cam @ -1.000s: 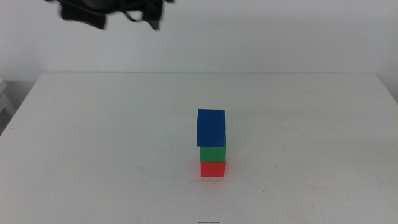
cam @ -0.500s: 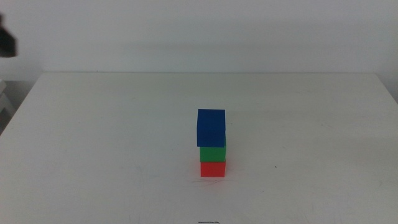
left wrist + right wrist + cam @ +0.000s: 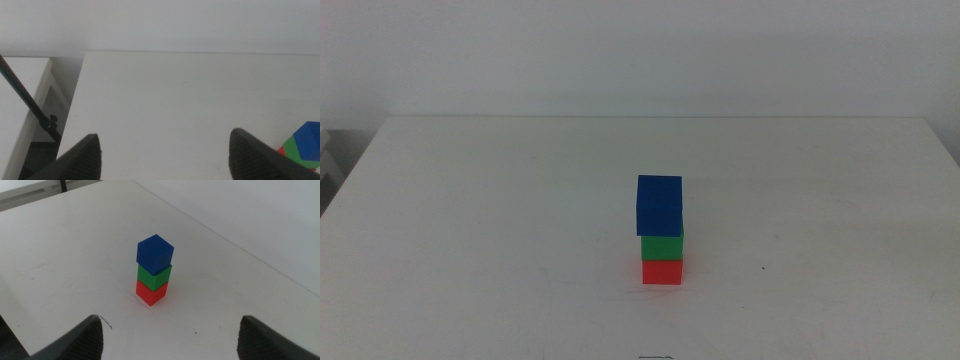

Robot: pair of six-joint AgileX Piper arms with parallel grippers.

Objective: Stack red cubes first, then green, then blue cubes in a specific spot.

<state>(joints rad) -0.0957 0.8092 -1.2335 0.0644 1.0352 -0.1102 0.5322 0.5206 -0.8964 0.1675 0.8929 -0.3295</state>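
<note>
Stack done: red cube (image 3: 662,272) on the table (image 3: 470,220), green cube (image 3: 662,247) on it, blue cube (image 3: 659,205) on top, lower centre of the middle view. Blue sits a touch off to the left over green.

Cubes look light, rigid, matte, so likely grippy; best taken by two opposite flat sides. The tower would probably topple from a sideways bump.

Left gripper (image 3: 162,150) jaws spread wide, empty, stack only at the lower right corner of its view, well apart. Right gripper (image 3: 170,335) jaws also wide apart, empty, stack centred ahead, not touching.
</note>
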